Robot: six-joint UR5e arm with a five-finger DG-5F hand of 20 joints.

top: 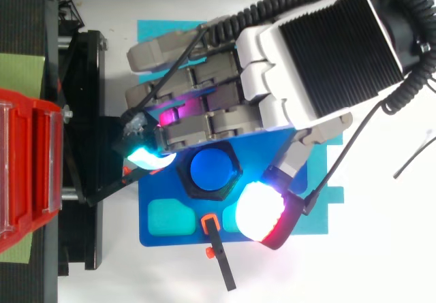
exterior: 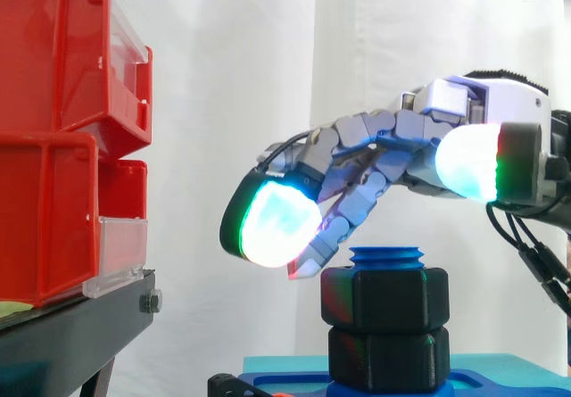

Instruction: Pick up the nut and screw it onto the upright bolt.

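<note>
Over the blue bolt [exterior: 385,256], which carries a black nut [exterior: 385,299], robot hand [top: 286,78] hovers released, holding nothing; glowing pads [top: 146,158] at nut's 9 and 4 o'clock.

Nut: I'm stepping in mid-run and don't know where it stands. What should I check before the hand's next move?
1. Bolt upright on the base: ok.
2. Nut threaded on the bolt, thread showing above it: ok.
3. Nut tight against the lower hex: cannot tell.
4. Hand open, holding nothing: ok.
5. Fingertips clear of the nut: cannot tell; one hangs close to its top edge.
6. Bins apart from the hand: ok.
</note>
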